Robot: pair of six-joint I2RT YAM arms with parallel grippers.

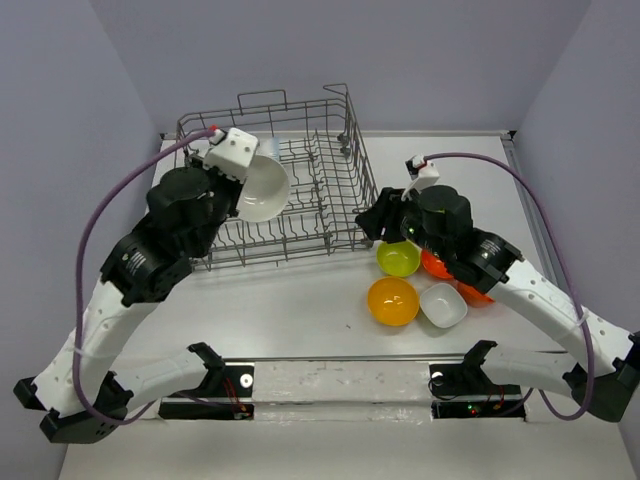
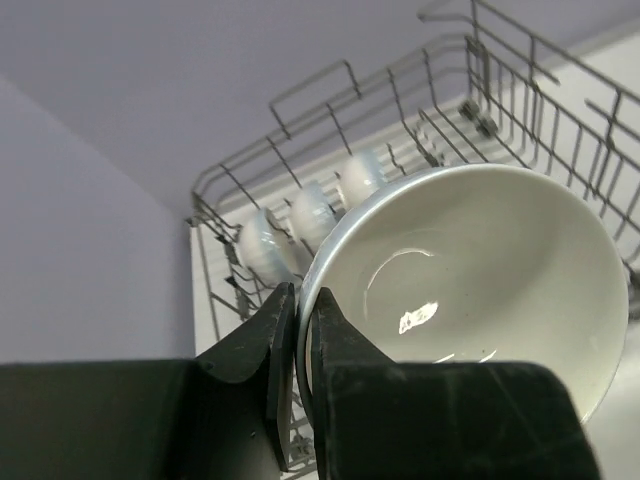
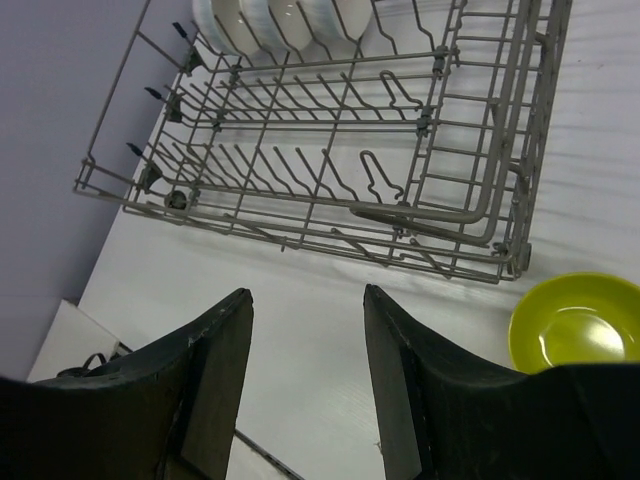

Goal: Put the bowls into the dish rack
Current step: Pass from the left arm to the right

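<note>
Clamping white bowl (image 2: 480, 290) rim over dish rack (image 1: 300, 200): left hand (image 2: 297, 305); right hand (image 3: 305, 295) apart.

We saw our left gripper (image 2: 297, 300) pinching the rim of a white bowl (image 2: 480, 270), one black finger on each side of the rim. The bowl stood on edge, its glossy hollow facing us. Behind it, three more white bowls (image 2: 312, 215) stood upright in a row inside the dish rack (image 2: 470, 108), beneath a lilac wall (image 2: 150, 100).
</note>
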